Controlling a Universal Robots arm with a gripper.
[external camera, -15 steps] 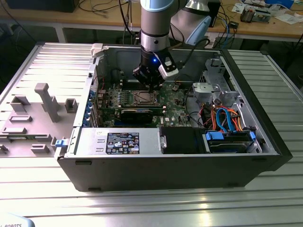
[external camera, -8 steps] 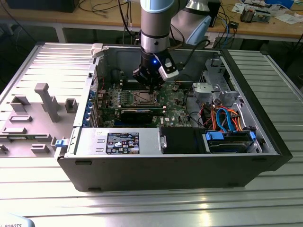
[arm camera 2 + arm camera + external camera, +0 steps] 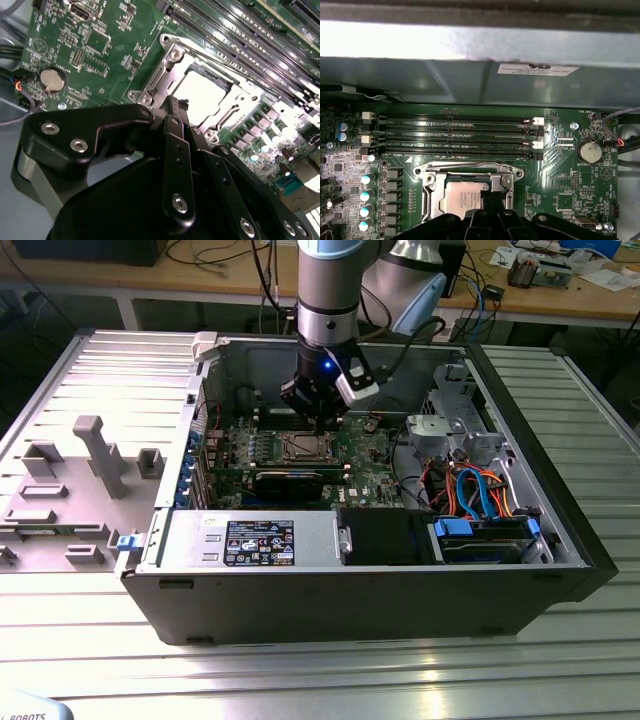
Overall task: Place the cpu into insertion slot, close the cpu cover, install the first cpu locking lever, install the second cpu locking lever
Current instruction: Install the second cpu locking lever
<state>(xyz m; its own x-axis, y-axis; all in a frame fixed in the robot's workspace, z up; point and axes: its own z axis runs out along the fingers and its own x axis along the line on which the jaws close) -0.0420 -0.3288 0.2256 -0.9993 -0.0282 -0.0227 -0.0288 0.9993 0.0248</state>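
The cpu (image 3: 200, 92) is a silvery square chip lying flat in the insertion slot (image 3: 304, 447) on the green board inside the open computer case. The cpu cover (image 3: 161, 75), a silver frame plate, lies down around the chip, and its top shows through the cut-out. In the first wrist view the cpu (image 3: 462, 194) sits inside the cover (image 3: 432, 192). My gripper (image 3: 176, 104) hangs just over the socket's edge beside the chip, its black fingers pressed together with nothing seen between them. The exterior view puts the gripper (image 3: 318, 427) right above the socket.
Long memory slots (image 3: 455, 135) run beside the socket, toward the case's back wall (image 3: 470, 65). A round coin battery (image 3: 589, 150) and a black card (image 3: 290, 480) also sit on the board. Orange and blue cables (image 3: 470, 490) fill the case at the exterior view's right.
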